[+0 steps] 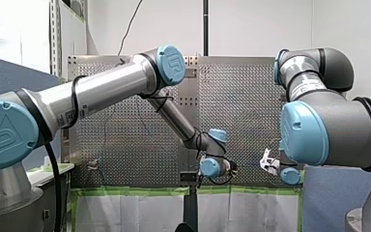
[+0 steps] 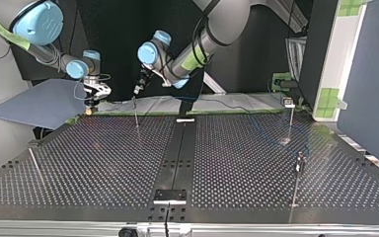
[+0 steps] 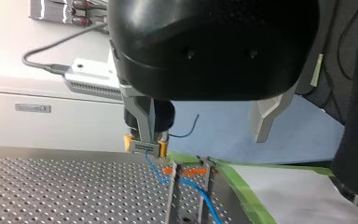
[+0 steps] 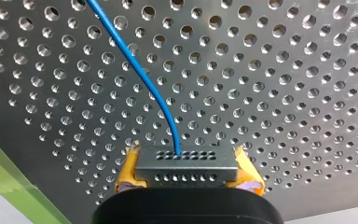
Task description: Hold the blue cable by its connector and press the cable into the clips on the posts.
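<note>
In the right wrist view my right gripper (image 4: 186,179) is shut on the grey connector (image 4: 186,165), with its yellow pads (image 4: 127,175) on both sides. The thin blue cable (image 4: 144,77) leaves the connector and runs out over the perforated table (image 4: 284,93). The left wrist view shows that connector (image 3: 144,147) just beyond my left gripper (image 3: 200,139), whose metal fingers (image 3: 265,116) stand wide apart and hold nothing. The cable (image 3: 200,196) drops past two posts with orange clips (image 3: 192,171). In the top view my right gripper (image 2: 90,106) is at the left and my left gripper (image 2: 139,89) is beside it.
Thin posts (image 2: 136,116) (image 2: 291,123) (image 2: 298,173) stand on the table. Green tape (image 3: 242,191) marks the table's edge near the grippers. A grey-blue board (image 2: 34,103) lies at the top view's left. A dark strip (image 2: 177,153) runs down the table's middle.
</note>
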Robot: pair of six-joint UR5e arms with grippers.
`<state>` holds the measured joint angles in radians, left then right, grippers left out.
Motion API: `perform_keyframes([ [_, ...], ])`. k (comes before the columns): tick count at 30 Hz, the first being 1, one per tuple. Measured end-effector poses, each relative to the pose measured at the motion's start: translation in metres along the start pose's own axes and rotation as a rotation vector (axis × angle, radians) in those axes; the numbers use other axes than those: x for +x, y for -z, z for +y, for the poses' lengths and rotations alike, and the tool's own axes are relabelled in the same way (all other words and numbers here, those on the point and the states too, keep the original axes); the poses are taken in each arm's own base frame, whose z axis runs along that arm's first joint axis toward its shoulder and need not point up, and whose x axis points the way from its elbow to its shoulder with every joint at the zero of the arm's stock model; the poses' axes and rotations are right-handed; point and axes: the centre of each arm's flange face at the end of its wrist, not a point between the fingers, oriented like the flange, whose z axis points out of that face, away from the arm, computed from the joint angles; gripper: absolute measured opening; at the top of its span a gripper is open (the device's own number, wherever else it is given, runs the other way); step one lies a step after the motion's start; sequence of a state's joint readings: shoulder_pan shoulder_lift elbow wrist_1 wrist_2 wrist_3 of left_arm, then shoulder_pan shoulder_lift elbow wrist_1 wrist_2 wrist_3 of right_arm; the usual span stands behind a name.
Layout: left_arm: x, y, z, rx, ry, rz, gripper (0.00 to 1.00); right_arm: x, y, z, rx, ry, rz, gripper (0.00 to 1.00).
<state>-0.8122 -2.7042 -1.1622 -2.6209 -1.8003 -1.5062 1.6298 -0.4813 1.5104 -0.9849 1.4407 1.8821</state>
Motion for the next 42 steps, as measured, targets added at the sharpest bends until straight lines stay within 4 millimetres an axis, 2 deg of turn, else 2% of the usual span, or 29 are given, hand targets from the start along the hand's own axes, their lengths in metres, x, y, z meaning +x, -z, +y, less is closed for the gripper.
perform_keyframes([
  [9, -0.002, 0.006, -0.016, 0.011, 0.026, -0.009, 1.00, -0.001, 0.000, -0.001, 0.004, -0.002, -0.001, 0.00],
  [14, -0.003, 0.006, -0.019, 0.004, 0.033, -0.025, 1.00, -0.001, 0.000, -0.002, 0.006, -0.005, -0.001, 0.00],
  [42, -0.002, 0.006, -0.014, -0.048, 0.064, -0.023, 1.00, -0.003, 0.001, -0.001, 0.004, -0.009, -0.009, 0.00],
])
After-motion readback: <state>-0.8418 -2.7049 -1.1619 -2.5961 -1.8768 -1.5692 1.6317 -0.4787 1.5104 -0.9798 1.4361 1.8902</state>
